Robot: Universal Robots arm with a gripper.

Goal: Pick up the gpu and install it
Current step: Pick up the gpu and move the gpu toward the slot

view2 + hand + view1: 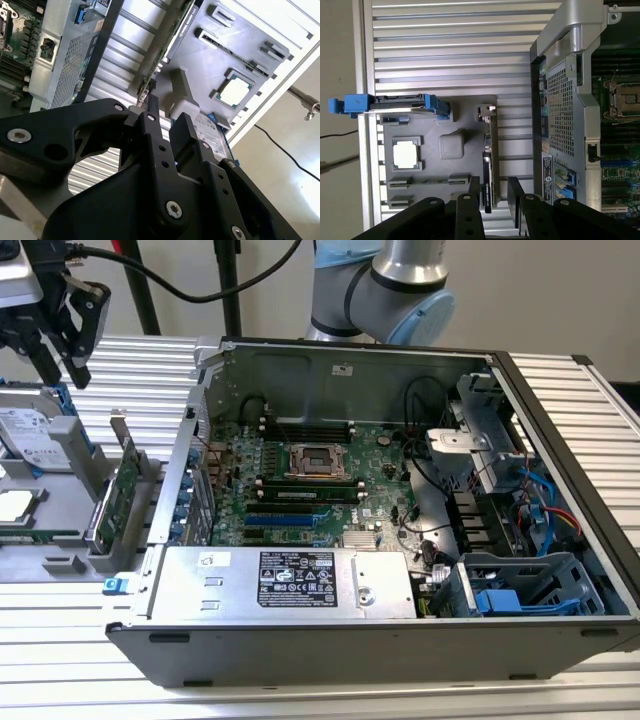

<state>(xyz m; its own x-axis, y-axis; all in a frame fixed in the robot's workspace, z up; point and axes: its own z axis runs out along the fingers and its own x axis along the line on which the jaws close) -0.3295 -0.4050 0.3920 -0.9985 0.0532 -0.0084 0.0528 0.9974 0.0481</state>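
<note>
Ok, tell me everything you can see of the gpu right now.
The gpu is a thin flat card standing on its long edge in a slot of the grey holder tray, outside the computer case, on the exterior view's left. The exterior view shows its green circuit-board face. The first wrist view shows it edge-on, with a metal bracket at one end. Only the tray appears to touch it. The gripper hangs above it, open and clear of it.
</note>
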